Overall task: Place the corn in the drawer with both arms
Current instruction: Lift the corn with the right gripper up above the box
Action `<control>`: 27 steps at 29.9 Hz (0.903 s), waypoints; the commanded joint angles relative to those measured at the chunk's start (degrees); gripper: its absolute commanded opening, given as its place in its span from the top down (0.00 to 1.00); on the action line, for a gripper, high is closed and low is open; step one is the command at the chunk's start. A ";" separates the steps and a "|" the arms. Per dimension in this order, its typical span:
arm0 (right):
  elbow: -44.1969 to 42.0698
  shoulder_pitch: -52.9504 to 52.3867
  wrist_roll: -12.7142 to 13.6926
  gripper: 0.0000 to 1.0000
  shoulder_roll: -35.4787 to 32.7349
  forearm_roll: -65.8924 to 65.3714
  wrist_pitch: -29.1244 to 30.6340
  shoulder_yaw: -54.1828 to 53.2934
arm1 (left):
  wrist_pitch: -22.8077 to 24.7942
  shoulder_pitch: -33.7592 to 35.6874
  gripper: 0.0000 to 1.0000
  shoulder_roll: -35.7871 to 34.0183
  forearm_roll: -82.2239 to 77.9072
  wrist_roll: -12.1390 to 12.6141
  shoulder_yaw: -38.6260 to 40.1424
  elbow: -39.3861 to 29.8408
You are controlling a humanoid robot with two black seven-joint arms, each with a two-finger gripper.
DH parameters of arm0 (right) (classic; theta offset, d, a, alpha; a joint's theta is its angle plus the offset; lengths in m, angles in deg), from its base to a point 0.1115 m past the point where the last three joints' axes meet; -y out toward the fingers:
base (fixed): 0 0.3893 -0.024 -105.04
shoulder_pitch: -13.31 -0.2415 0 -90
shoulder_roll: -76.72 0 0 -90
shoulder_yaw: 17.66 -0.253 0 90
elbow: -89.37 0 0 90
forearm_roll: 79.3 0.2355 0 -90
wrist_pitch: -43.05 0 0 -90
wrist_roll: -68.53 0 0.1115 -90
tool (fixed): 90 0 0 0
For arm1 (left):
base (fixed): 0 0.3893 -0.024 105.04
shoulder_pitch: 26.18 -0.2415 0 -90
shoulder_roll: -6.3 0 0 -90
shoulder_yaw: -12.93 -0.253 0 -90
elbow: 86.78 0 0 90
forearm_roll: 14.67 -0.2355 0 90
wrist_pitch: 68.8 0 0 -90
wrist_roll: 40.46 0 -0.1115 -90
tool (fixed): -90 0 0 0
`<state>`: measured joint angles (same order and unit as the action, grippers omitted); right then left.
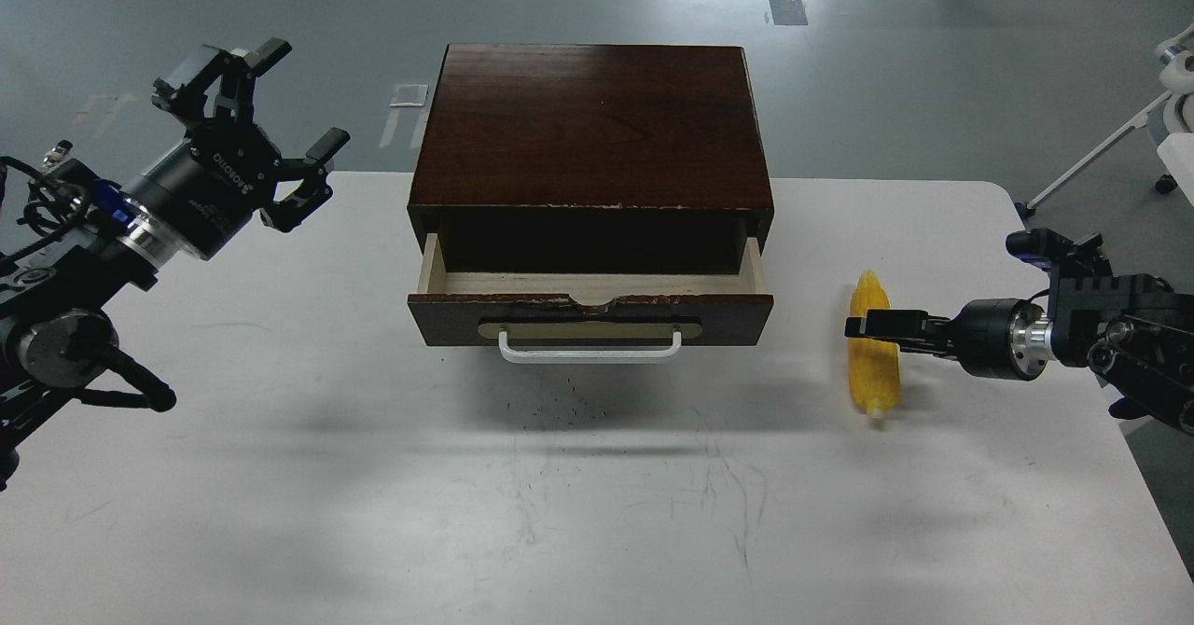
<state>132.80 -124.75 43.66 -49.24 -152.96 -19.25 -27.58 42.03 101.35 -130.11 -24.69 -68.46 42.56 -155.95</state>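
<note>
The yellow corn lies on the white table, right of the dark brown box, pointing away from me. The drawer is pulled partly open, showing pale wood inside, with its white bar handle towards me. My right gripper reaches in from the right, low over the corn's middle. It is seen edge-on, so I cannot tell its fingers apart or whether it grips the corn. My left gripper is open and empty, fingers spread, raised left of the box.
The table's right edge runs just behind my right arm. A white chair base stands on the grey floor at the far right. Scuff marks cover the table in front of the drawer.
</note>
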 commanded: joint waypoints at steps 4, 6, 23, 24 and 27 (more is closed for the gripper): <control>-0.01 0.07 0.00 0.11 0.01 0.00 -0.01 1.13 | 0.00 0.00 0.01 0.00 0.01 0.00 -0.01 0.01; -0.01 -0.10 0.00 0.27 0.01 0.00 -0.01 2.18 | 0.00 0.00 0.01 0.00 0.01 0.00 -0.01 0.01; 0.42 -1.16 0.00 0.97 -0.51 0.09 0.31 4.12 | 0.17 -0.09 0.01 0.00 -0.08 0.00 -0.01 0.01; 0.69 -1.68 -0.09 0.97 -0.69 0.09 0.31 4.12 | 0.17 -0.09 0.01 0.00 -0.08 0.00 -0.01 0.01; 2.09 -5.80 -0.53 0.96 -2.44 0.26 0.17 3.68 | 0.17 -0.09 0.01 -0.09 -0.08 0.00 -0.01 0.01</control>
<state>133.67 -127.18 43.58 -50.29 -152.90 -18.89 -23.43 42.20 101.26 -130.11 -24.77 -68.46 42.55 -155.94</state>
